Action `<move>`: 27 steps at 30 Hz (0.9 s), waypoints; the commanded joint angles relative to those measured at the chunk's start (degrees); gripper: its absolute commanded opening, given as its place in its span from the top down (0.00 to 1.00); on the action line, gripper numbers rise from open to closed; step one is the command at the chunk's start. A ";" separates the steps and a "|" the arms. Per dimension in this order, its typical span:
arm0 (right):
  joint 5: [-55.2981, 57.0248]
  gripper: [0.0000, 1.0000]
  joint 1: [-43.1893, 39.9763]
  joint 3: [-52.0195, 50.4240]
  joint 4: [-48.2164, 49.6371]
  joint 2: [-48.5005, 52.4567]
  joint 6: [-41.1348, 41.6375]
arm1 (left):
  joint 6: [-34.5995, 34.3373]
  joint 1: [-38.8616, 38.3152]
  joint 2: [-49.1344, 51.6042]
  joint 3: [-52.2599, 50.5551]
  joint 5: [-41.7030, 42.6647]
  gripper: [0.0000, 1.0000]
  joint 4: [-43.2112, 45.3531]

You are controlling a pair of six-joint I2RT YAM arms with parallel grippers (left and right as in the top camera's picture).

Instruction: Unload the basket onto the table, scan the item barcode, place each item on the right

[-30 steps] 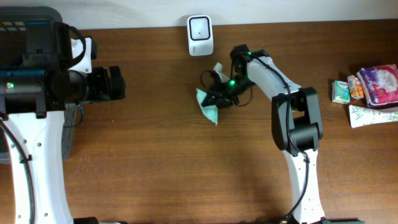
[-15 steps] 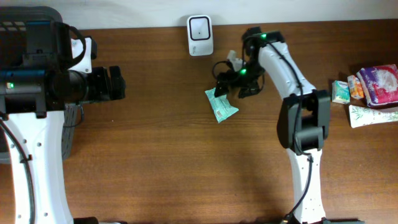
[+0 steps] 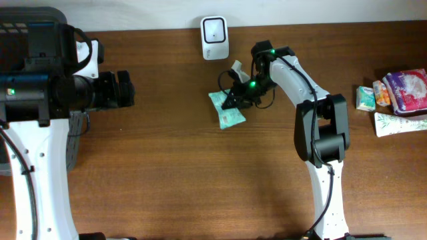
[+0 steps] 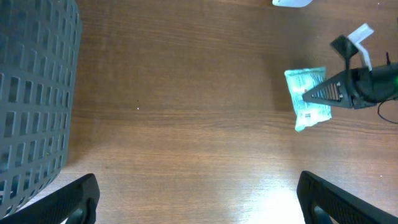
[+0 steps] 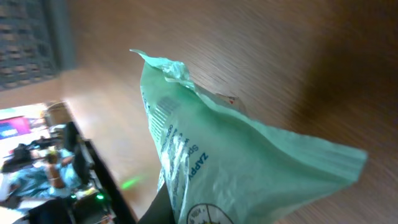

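Here, green packet (image 5: pixel 249 168) reads "ZAPP"; right pincer (image 3: pixel 229 101) clamping it.

Looks like a mock shop checkout laid out on a wooden table (image 3: pixel 167 173). Shown by a white barcode scanner (image 3: pixel 214 38) at the far edge, a dark mesh basket (image 4: pixel 31 93) well left of the scanner, and small packaged goods (image 3: pixel 400 93) heaped well right of it.

The packet (image 3: pixel 228 116) is mint green with darker print; the table (image 3: pixel 167 173) brown woodgrain; the basket (image 4: pixel 31 93) grey lattice; the scanner (image 3: pixel 215 30) white.
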 commanded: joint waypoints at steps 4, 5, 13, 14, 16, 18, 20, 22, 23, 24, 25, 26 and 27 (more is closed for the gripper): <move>-23.17 0.96 0.09 1.53 9.33 -0.44 6.16 | 0.70 0.00 -0.20 0.11 0.59 0.01 0.11; -23.58 0.96 0.09 1.66 12.50 -0.46 9.29 | 0.70 0.00 -0.20 0.11 0.59 0.01 0.13; -1.64 0.96 0.09 11.82 13.99 -9.53 11.98 | 0.70 0.00 -0.20 0.11 0.59 0.01 0.11; -1.62 0.96 0.09 12.90 15.19 -10.16 13.07 | 0.70 0.00 -0.20 0.11 0.59 0.01 0.11; -1.57 0.96 0.15 14.49 16.61 -10.73 13.84 | 0.70 0.00 -0.20 0.11 0.59 0.01 0.13; -1.57 0.96 0.46 14.60 16.72 -10.73 13.84 | 0.70 0.00 -0.20 0.11 0.59 0.01 0.13; -1.36 0.96 1.18 14.60 17.25 -10.73 13.84 | 0.70 0.00 -0.20 0.11 0.59 0.01 0.11; -0.52 0.96 1.60 14.60 17.40 -10.73 13.84 | 0.70 0.00 -0.20 0.11 0.59 0.01 0.11; -0.52 0.96 1.57 14.60 17.42 -10.73 13.84 | 0.70 0.00 -0.20 0.11 0.59 0.01 0.11; -0.52 0.96 1.57 14.60 17.40 -10.73 13.84 | 0.70 0.00 -0.20 0.11 0.59 0.01 0.11; -0.52 0.96 1.57 14.60 17.38 -10.73 13.84 | 0.70 0.00 -0.20 0.11 0.59 0.01 0.11; -0.50 0.96 1.57 14.60 17.38 -10.73 13.81 | 0.70 0.00 -0.20 0.11 0.59 0.01 0.13; -0.50 0.96 1.57 14.60 17.38 -10.73 13.84 | 0.70 0.00 -0.20 0.11 0.59 0.01 0.13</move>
